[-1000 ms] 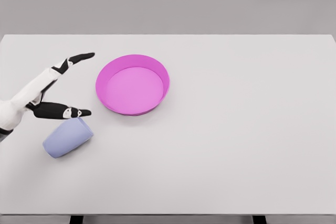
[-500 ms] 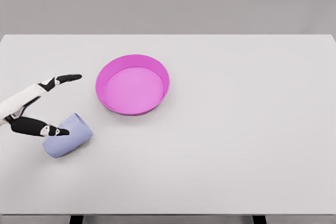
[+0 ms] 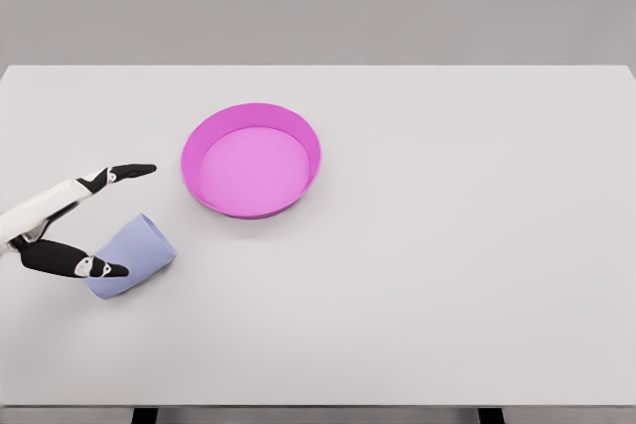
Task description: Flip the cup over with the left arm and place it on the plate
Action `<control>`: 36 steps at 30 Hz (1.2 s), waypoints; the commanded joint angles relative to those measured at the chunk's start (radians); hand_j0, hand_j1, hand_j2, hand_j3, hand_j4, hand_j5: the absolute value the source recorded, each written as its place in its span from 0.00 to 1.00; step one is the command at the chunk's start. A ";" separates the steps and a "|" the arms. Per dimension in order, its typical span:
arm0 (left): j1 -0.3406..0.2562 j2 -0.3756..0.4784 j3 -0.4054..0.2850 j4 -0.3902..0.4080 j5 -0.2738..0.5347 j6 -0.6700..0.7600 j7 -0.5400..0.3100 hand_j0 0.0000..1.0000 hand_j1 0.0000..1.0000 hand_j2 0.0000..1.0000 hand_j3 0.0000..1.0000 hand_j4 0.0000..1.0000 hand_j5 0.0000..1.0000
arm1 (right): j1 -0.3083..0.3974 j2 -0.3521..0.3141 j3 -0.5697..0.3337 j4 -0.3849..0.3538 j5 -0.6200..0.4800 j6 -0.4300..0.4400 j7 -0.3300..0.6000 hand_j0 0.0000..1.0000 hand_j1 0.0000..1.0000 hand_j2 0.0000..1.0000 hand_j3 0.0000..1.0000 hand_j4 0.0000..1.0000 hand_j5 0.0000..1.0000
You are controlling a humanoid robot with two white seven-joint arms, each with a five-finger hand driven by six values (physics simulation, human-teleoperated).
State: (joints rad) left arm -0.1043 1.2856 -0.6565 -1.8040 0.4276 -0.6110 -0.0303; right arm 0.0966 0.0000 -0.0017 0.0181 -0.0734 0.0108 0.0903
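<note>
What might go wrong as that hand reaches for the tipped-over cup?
The cup lies on its side, so a nudge from the spread left hand may roll it away. One finger overlaps the cup's base end; closing unevenly might squirt it out. The plate has a raised rim the cup might catch.

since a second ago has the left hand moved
Yes. The left hand has dropped toward the near-left, away from the plate, down around the cup.

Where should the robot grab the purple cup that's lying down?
Probably around the middle of the cup, across its round sides, coming from the left where the open left hand is. It lies on its side on the table, so its rim and bottom are harder to pinch.
</note>
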 commanded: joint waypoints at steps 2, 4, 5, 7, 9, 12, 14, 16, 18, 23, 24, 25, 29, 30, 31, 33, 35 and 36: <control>-0.002 0.003 0.003 0.000 0.005 0.000 -0.003 1.00 1.00 1.00 1.00 1.00 1.00 | 0.000 0.000 0.000 0.000 0.000 0.000 0.000 1.00 1.00 1.00 1.00 1.00 1.00; -0.002 0.003 0.003 0.000 0.005 0.000 -0.003 1.00 1.00 1.00 1.00 1.00 1.00 | 0.000 0.000 0.000 0.000 0.001 0.000 0.000 1.00 1.00 1.00 1.00 1.00 1.00; -0.002 0.004 0.003 0.000 0.005 0.000 -0.003 1.00 1.00 1.00 1.00 1.00 1.00 | 0.000 0.000 0.000 0.000 0.000 0.000 0.000 1.00 1.00 1.00 1.00 1.00 1.00; -0.002 0.008 0.003 0.000 0.005 0.000 -0.002 1.00 1.00 1.00 1.00 1.00 1.00 | 0.000 0.000 0.000 0.000 0.001 0.000 0.000 1.00 1.00 1.00 1.00 1.00 1.00; -0.005 0.012 0.006 0.000 0.005 0.000 0.004 1.00 1.00 1.00 1.00 1.00 1.00 | 0.000 0.000 0.000 0.000 0.001 0.000 0.000 1.00 1.00 1.00 1.00 1.00 1.00; -0.005 0.012 0.014 0.000 0.006 0.000 0.007 1.00 1.00 1.00 1.00 1.00 1.00 | 0.000 0.000 0.000 0.000 0.000 0.000 0.000 1.00 1.00 1.00 1.00 1.00 1.00; -0.005 0.014 0.012 -0.001 0.008 0.000 0.009 1.00 1.00 1.00 1.00 1.00 1.00 | 0.000 0.000 0.000 0.000 0.000 0.000 0.000 1.00 1.00 1.00 1.00 1.00 1.00; -0.005 0.012 0.011 -0.003 0.008 0.000 0.009 1.00 1.00 1.00 1.00 1.00 1.00 | 0.000 0.000 0.000 0.000 0.000 0.000 0.000 1.00 1.00 1.00 1.00 1.00 1.00; -0.003 0.009 0.011 -0.003 0.008 0.000 0.010 1.00 1.00 1.00 1.00 1.00 1.00 | 0.000 0.000 0.000 0.000 0.001 0.000 0.000 1.00 1.00 1.00 1.00 1.00 1.00; 0.009 -0.008 0.009 -0.003 0.008 0.054 0.024 0.96 0.96 0.96 0.96 0.96 0.96 | 0.000 0.000 0.000 0.000 0.000 0.000 0.000 1.00 1.00 1.00 1.00 1.00 1.00; 0.009 -0.014 0.009 -0.003 0.008 0.053 0.024 1.00 1.00 1.00 1.00 1.00 1.00 | 0.000 0.000 0.000 0.000 0.000 0.000 0.000 1.00 1.00 1.00 1.00 1.00 1.00; 0.009 -0.012 0.009 -0.003 0.008 0.047 0.024 1.00 1.00 1.00 1.00 1.00 1.00 | 0.000 0.000 0.000 0.000 0.001 0.000 0.000 1.00 1.00 1.00 1.00 1.00 1.00; 0.011 -0.012 0.009 -0.003 0.008 0.056 0.026 1.00 1.00 1.00 1.00 1.00 1.00 | 0.000 0.000 0.000 0.000 0.001 0.000 0.000 1.00 1.00 1.00 1.00 1.00 1.00; 0.017 -0.011 0.008 -0.003 0.008 0.063 0.027 1.00 1.00 1.00 1.00 1.00 1.00 | 0.000 0.000 0.000 0.000 0.000 0.000 0.000 1.00 1.00 1.00 1.00 1.00 1.00; 0.023 -0.012 0.008 -0.003 0.008 0.068 0.026 1.00 1.00 1.00 1.00 1.00 1.00 | 0.000 0.000 0.000 0.000 0.000 0.000 0.000 1.00 1.00 1.00 1.00 1.00 1.00; 0.040 -0.012 0.008 -0.003 0.008 0.060 0.026 1.00 1.00 1.00 1.00 1.00 1.00 | 0.000 0.000 0.000 0.000 0.000 0.000 0.000 1.00 1.00 1.00 1.00 1.00 1.00; 0.052 -0.012 0.008 -0.003 0.008 0.053 0.024 1.00 1.00 1.00 1.00 1.00 1.00 | 0.000 0.000 0.000 0.000 0.001 0.000 0.000 1.00 1.00 1.00 1.00 1.00 1.00; 0.054 -0.012 0.008 -0.003 0.008 0.051 0.024 1.00 1.00 1.00 1.00 1.00 1.00 | 0.000 0.000 0.000 0.000 0.000 0.000 0.000 1.00 1.00 1.00 1.00 1.00 1.00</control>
State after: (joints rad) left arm -0.0522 1.2717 -0.6498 -1.8067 0.4312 -0.5575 -0.0055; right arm 0.0966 0.0000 -0.0017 0.0181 -0.0732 0.0108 0.0903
